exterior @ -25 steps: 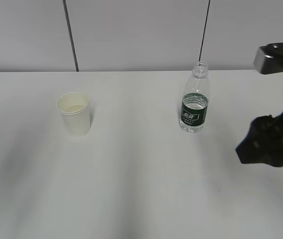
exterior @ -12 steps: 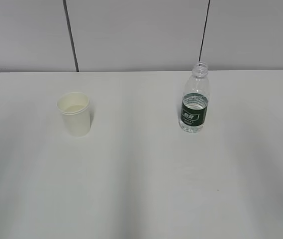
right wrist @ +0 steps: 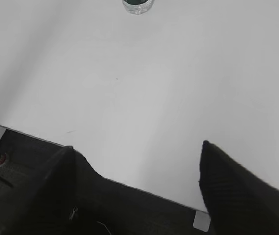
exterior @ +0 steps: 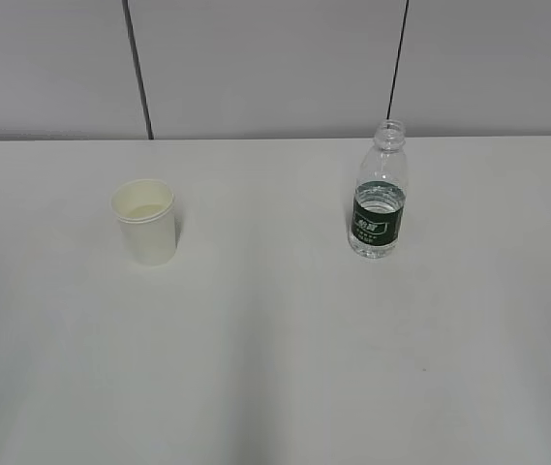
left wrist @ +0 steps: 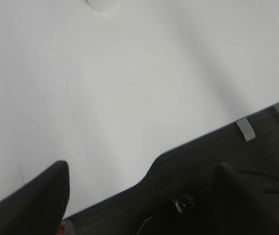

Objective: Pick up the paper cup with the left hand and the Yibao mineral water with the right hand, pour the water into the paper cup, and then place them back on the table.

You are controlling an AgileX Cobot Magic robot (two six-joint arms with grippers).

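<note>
One paper cup [exterior: 144,223]; one green-labelled Yibao mineral water [exterior: 381,191], print unreadable. Left hand [left wrist: 139,196] and right hand [right wrist: 139,188]: both spread wide, holding nothing.

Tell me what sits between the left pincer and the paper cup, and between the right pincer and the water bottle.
Nothing visible. Only bare white table lies between the left pincer and the paper cup, and between the right pincer and the uncapped Yibao bottle. Cup and bottle stand upright, well apart.
</note>
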